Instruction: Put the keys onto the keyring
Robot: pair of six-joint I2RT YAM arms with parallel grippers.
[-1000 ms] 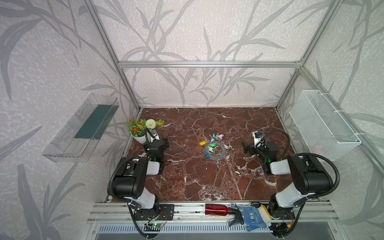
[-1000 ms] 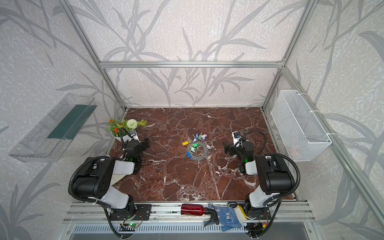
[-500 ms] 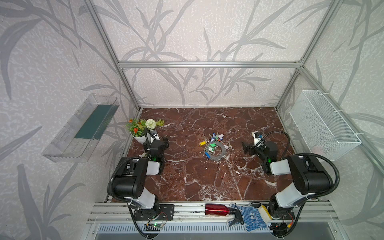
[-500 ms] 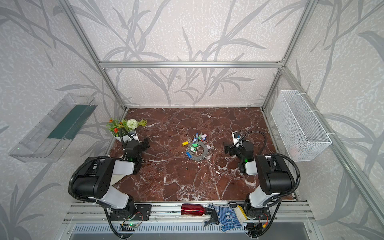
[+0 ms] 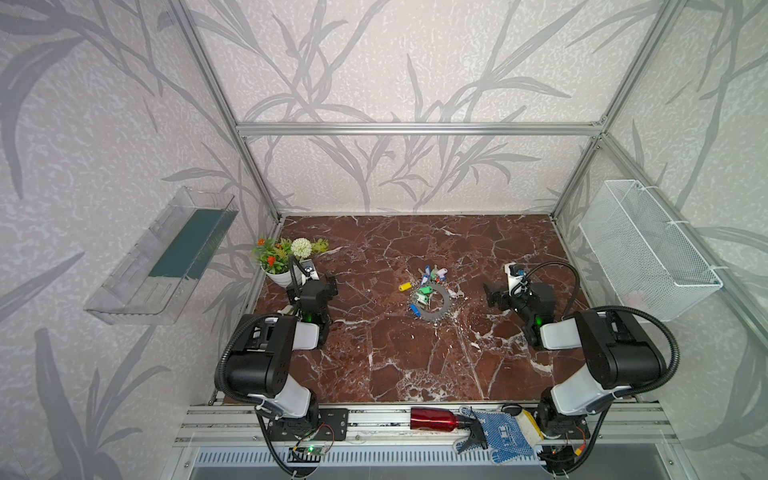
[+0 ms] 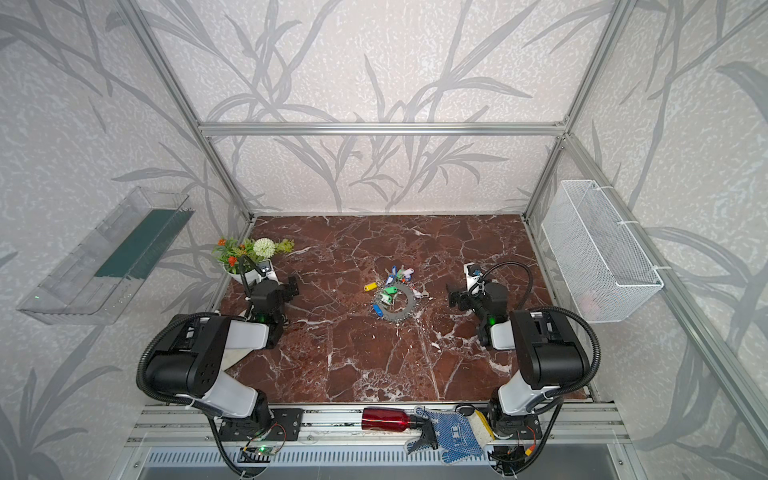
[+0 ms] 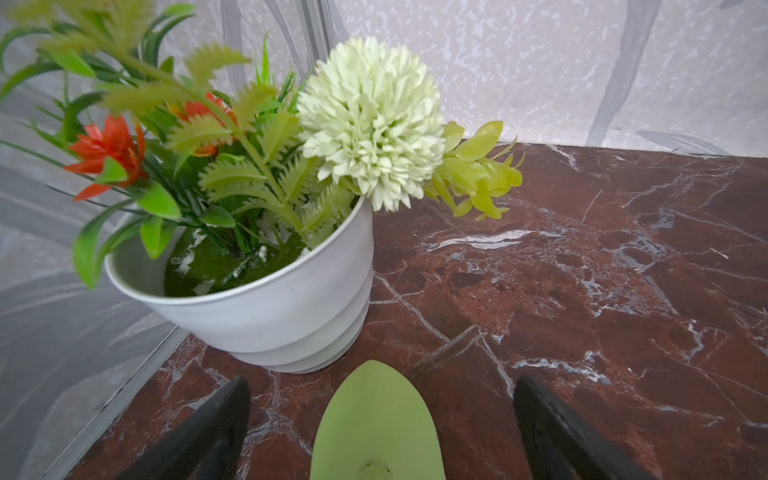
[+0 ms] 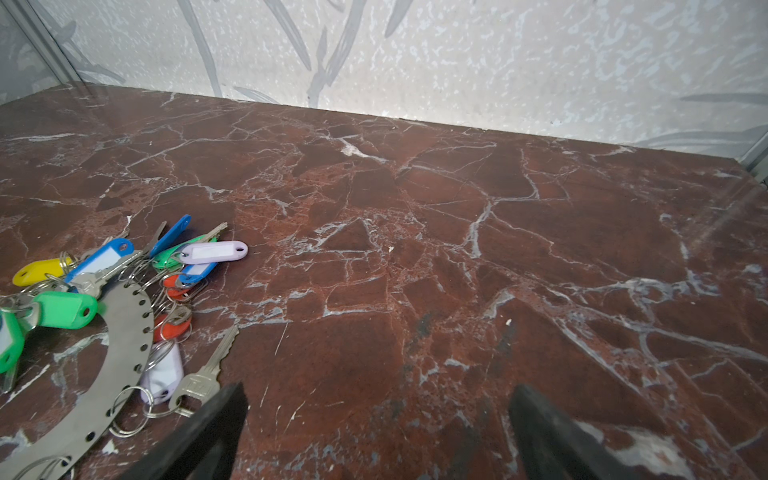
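The keyring [image 5: 443,308] [image 6: 406,311], a flat grey ring, lies mid-table on the marble. In the right wrist view its holed rim [image 8: 120,320] carries small wire rings. The keys [image 5: 430,276] [image 6: 395,276] [image 8: 104,259], with blue, yellow, green, red and lilac tags, are piled over its far side. My right gripper [image 5: 492,296] [image 6: 455,298] [image 8: 376,390] is open and empty, a short way right of the ring. Well to the left, my left gripper [image 5: 331,286] [image 6: 293,286] [image 7: 382,384] is open beside the flower pot. A pale green leaf shape shows between its fingers, ungripped.
A white pot of artificial flowers [image 5: 279,276] [image 7: 266,307] stands at the table's left edge, close to the left gripper. A wire basket [image 5: 648,249] hangs on the right wall and a clear shelf [image 5: 166,257] on the left. A red bottle [image 5: 432,417] and blue glove [image 5: 500,432] lie on the front rail.
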